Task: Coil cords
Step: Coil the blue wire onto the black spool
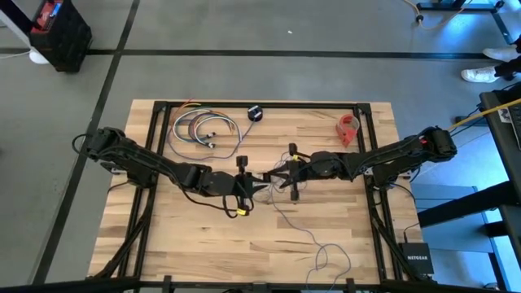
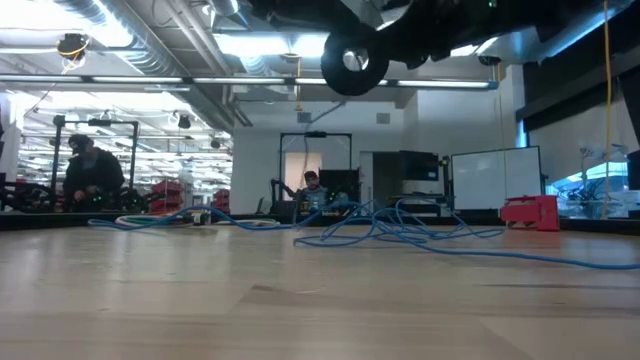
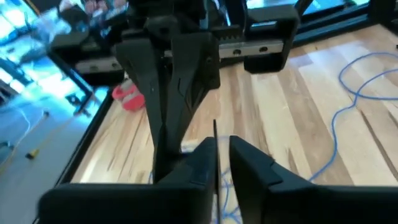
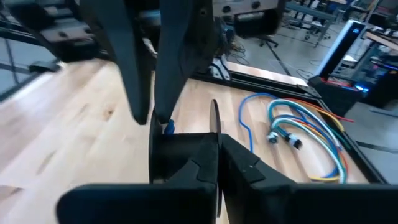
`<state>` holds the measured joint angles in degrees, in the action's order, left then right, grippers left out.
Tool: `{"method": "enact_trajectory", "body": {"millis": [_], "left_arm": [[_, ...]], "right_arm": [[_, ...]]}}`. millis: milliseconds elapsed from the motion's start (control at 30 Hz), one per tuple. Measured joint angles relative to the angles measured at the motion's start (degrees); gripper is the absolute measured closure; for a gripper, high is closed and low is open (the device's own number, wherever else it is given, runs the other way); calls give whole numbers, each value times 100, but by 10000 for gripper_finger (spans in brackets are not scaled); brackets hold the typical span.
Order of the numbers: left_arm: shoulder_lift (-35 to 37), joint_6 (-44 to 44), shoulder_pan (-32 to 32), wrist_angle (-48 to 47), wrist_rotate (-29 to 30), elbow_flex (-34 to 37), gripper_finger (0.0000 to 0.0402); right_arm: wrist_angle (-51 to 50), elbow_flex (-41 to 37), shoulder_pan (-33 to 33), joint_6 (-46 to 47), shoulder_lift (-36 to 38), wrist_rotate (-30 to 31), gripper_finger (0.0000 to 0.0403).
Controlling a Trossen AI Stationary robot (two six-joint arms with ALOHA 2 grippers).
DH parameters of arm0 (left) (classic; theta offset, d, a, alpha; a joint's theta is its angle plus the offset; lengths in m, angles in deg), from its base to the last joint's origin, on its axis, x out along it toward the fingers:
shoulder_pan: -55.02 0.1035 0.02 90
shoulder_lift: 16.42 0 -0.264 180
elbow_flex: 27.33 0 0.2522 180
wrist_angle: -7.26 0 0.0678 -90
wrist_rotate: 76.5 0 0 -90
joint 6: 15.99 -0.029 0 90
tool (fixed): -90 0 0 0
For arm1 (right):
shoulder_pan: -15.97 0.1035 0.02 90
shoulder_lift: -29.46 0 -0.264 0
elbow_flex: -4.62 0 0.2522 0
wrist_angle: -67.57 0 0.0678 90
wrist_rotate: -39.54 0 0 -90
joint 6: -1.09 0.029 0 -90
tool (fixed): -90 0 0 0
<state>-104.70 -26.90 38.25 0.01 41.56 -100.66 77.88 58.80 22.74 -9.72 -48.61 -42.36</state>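
Note:
The thin cord point(image 1: 305, 236) runs from the middle of the table toward the near edge and ends there in loose loops point(image 1: 334, 259). Its small black round spool point(image 1: 255, 112) lies apart at the far edge. Both grippers meet tip to tip above the table's middle. My right gripper point(image 4: 217, 163) comes from the right and is shut on a small black ring. My left gripper point(image 3: 222, 158) comes from the left, its fingers a narrow gap apart around a thin strand. In the high view the left gripper point(image 1: 262, 183) and the right gripper point(image 1: 271, 175) almost touch. My right gripper pinches a small black ring between its two fingers, which lie nearly level and come from the table's right. The ring is lifted clear there. My left gripper has a thin strand point(image 3: 214, 134) in its narrow gap; I cannot tell whether its fingers touch it.
A bundle of thicker multicoloured cables point(image 1: 203, 129) lies at the far left, also seen in the right wrist view point(image 4: 305, 130). A small red object point(image 1: 348, 129) sits at the far right. The wood on the near left is bare. People show in the room beyond the table.

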Motion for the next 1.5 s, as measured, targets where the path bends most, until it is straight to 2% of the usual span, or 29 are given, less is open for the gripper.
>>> {"method": "enact_trajectory", "body": {"millis": [233, 367, 500, 933, 1167, 1300, 1500], "left_arm": [[20, 692, 8, -1725, 289, -616, 277], [12, 1057, 127, -2118, 230, -425, 260], [7, 1189, 349, -1887, 430, -155, 265], [-110, 574, 807, -140, 558, 471, 279], [-162, 687, 934, -169, 590, 496, 279], [-57, 600, 756, -155, 636, 496, 279], [-5, 628, 812, -148, 971, 489, 279]], "right_arm": [[-288, -2, 0, -123, 412, 572, 396], [-328, -2, -11, -116, 752, 937, 397], [-329, 0, -9, -111, 945, 1234, 398], [9, 2, -4, -105, 833, 1232, 397], [-18, 2, -4, -105, 833, 1185, 397], [-57, 2, -4, -106, 833, 1185, 397], [-64, 2, -4, -122, 833, 1183, 398]]}}
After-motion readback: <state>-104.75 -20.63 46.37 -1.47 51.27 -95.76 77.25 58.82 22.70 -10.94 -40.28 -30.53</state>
